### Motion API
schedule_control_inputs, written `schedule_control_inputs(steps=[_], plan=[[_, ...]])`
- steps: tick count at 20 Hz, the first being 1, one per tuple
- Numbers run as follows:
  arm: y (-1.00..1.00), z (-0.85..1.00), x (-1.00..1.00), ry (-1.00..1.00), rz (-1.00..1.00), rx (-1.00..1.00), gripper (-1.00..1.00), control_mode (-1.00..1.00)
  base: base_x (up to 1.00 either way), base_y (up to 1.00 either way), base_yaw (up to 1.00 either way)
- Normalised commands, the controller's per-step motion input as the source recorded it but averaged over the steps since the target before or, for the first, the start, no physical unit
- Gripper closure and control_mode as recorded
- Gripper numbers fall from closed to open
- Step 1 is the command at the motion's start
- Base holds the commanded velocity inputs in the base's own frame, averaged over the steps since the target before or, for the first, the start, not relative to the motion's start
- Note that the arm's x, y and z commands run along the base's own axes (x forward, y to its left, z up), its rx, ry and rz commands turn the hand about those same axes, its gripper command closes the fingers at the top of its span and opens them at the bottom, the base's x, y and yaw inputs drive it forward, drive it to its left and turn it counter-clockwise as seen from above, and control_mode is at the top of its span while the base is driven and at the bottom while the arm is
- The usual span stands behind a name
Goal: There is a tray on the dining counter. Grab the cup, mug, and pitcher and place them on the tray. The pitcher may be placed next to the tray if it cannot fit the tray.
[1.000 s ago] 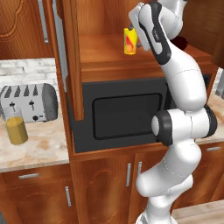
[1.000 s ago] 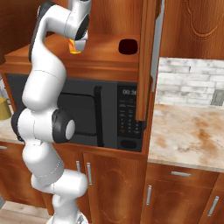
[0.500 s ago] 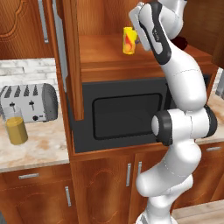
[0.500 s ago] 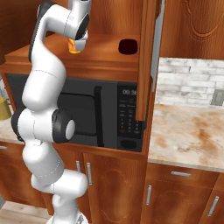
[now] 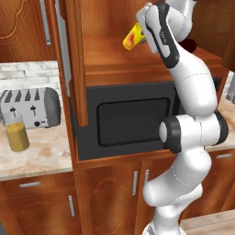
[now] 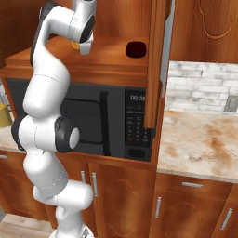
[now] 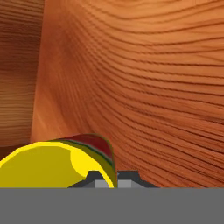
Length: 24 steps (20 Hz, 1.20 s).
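**Cup tipped over in closed claw, up in the wall cabinet**

Kitchen wall of reddish wood cabinets, open cabinet shelf directly above a black microwave. White arm reaches up into that shelf from the base.

Cup: yellow with red mark, sits at the front of the shelf in the left base view. Long axis tilted hard, roughly diagonal, one end up toward the arm's wrist, other end down-left toward the shelf board. Cannot tell whether it touches the board. One second ago it stood upright on the shelf; now it leans. From the right base view just a sliver of yellow shows beside the hand. Hand view has the cup's yellow wall and red-green mark low and left, wood grain behind.

Gripper: jaws were wide a second ago, now closed down tight, pinching the cup's rim or wall between them; exact contact spot hidden by the wrist.

Mug: dark maroon, upright on the same shelf, well to the right of the cup, unmoved.

Pitcher: clear glass with orange liquid, upright on the marble back counter, just in front of a silver toaster, same place as before.
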Motion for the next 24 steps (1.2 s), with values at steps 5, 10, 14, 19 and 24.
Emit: schedule_control_inputs(steps=[5, 10, 14, 19, 24], plan=[[-0.09, -0.08, -0.05, -0.04, -0.15, 0.00, 1.00, -1.00, 0.00, 0.00, 0.00], [-0.13, -0.03, -0.34, -0.08, -0.17, 0.00, 1.00, -1.00, 0.00, 0.00, 0.00], [-0.30, 0.00, -0.83, -0.03, -0.11, 0.00, 1.00, -1.00, 0.00, 0.00, 0.00], [-0.38, 0.00, -0.99, 0.00, -0.04, 0.02, 1.00, -1.00, 0.00, 0.00, 0.00], [-0.33, 0.00, -0.94, 0.05, 0.00, 0.01, 1.00, -1.00, 0.00, 0.00, 0.00]])
